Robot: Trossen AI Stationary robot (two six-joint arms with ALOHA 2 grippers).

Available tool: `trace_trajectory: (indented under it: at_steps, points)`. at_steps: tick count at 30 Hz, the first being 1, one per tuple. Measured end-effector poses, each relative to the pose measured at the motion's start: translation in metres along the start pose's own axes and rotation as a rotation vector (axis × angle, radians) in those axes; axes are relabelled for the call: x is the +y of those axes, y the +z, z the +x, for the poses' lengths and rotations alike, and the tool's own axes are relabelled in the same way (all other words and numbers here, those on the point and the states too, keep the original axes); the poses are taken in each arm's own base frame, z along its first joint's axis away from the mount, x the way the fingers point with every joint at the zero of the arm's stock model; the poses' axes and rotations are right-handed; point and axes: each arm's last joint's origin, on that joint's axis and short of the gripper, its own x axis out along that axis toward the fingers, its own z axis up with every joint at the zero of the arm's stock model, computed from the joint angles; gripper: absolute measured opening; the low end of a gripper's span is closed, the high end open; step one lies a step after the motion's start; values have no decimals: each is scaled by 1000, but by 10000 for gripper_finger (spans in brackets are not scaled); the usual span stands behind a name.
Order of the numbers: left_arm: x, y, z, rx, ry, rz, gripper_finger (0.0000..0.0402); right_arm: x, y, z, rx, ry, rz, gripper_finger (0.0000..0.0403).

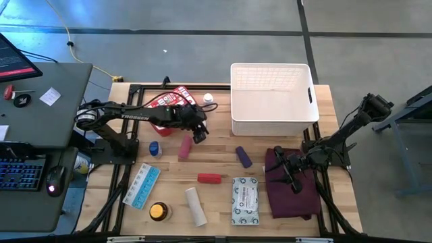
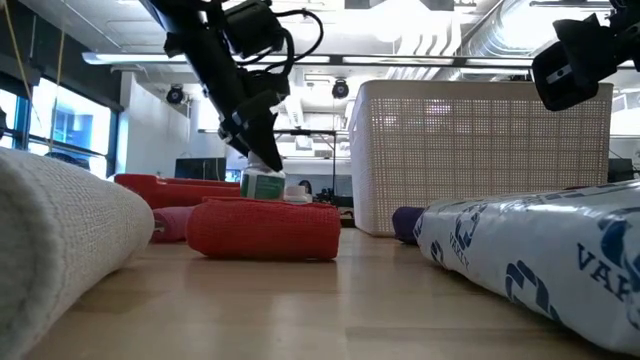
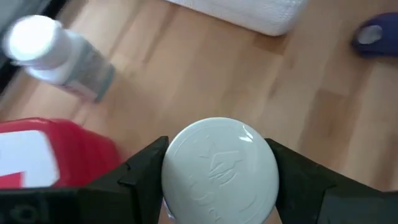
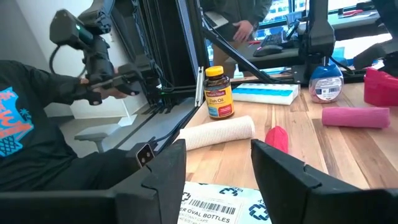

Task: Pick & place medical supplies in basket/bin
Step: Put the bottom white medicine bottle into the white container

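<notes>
Left gripper jaws clamp a white-capped bottle near the red case, short of the basket. Risk: smooth cap slipping. Right gripper jaws part-open, empty, above the maroon cloth.

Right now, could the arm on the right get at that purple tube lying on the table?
Probably yes. The purple tube lies alone on bare wood just left of the maroon cloth, where the right tool hovers with fingers apart; nothing stands between them.
</notes>
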Motion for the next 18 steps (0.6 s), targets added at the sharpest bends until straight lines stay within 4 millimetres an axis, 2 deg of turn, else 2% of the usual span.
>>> trace_trajectory:
  at_steps: [7, 10, 14, 18]
  points:
    - [-6, 39, -35, -59, -34, 64, 263, -2, 0, 0, -13, -68, 5, 168]
    - [-10, 61, -57, -116, -16, 103, 263, -3, 0, 0, -19, -93, 7, 168]
    - [-5, 84, -89, -142, 62, 135, 263, -3, 0, 0, -20, -95, 24, 167]
    - [0, 112, -124, -265, 107, 164, 263, -3, 2, 0, -32, -94, 43, 167]
